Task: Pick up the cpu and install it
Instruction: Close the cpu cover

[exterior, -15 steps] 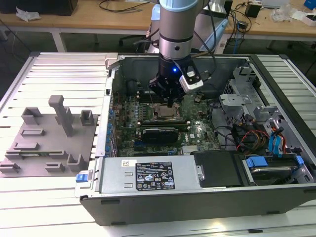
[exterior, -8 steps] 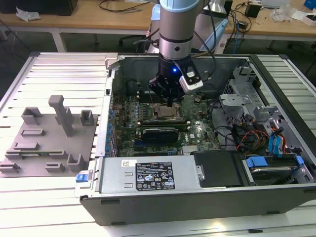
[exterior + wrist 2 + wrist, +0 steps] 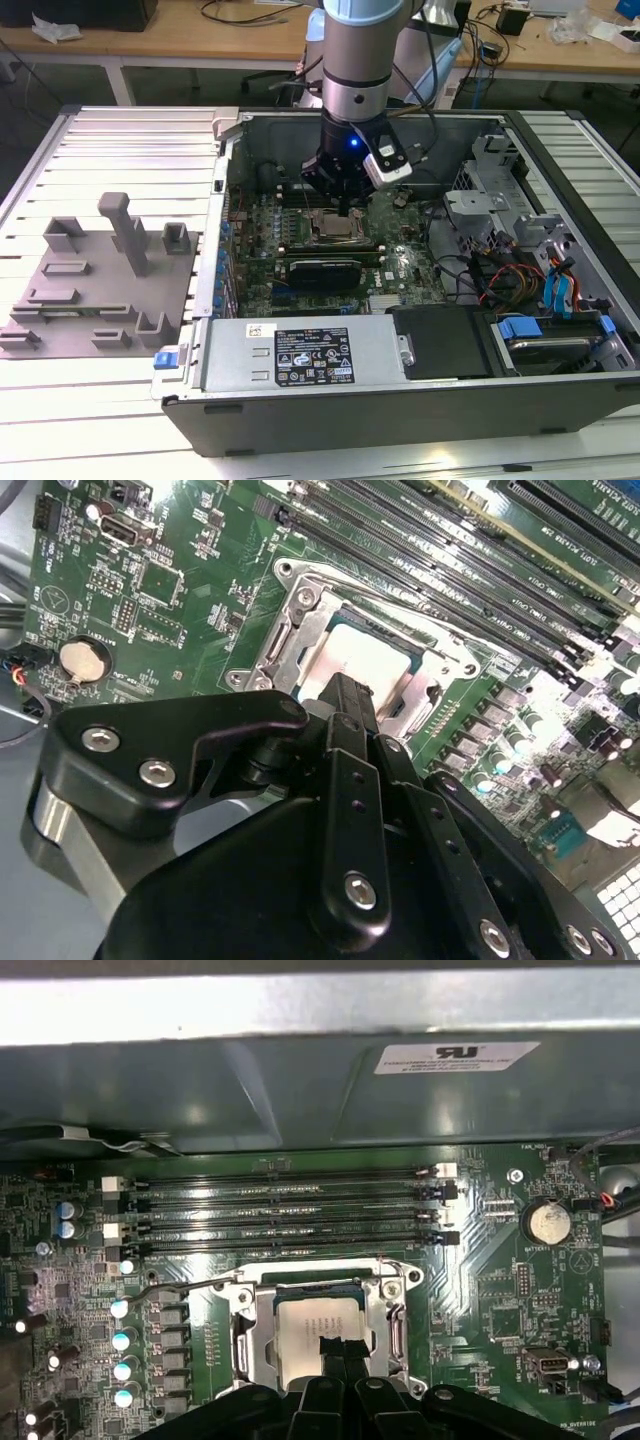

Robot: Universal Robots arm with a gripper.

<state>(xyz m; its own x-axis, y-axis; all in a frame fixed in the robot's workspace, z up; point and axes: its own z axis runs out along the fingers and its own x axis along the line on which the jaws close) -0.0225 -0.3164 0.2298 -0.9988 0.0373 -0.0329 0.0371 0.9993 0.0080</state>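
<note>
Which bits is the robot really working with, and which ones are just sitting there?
For the job: the cpu, lying in its socket frame; the jaws, shut, tips right over the cpu.
Just sitting there: coin battery; memory slots; power supply; grey holder block outside the case.

In the exterior view we overlook the open grey metal computer case [image 3: 400, 425]; both wrist views closely share its silvery socket frame [image 3: 285, 645] [image 3: 243, 1340].

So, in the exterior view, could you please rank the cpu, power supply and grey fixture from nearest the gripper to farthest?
1. cpu, in its socket under the gripper.
2. power supply, along the case's edge.
3. grey fixture, outside the case, the exterior view's left.
</note>
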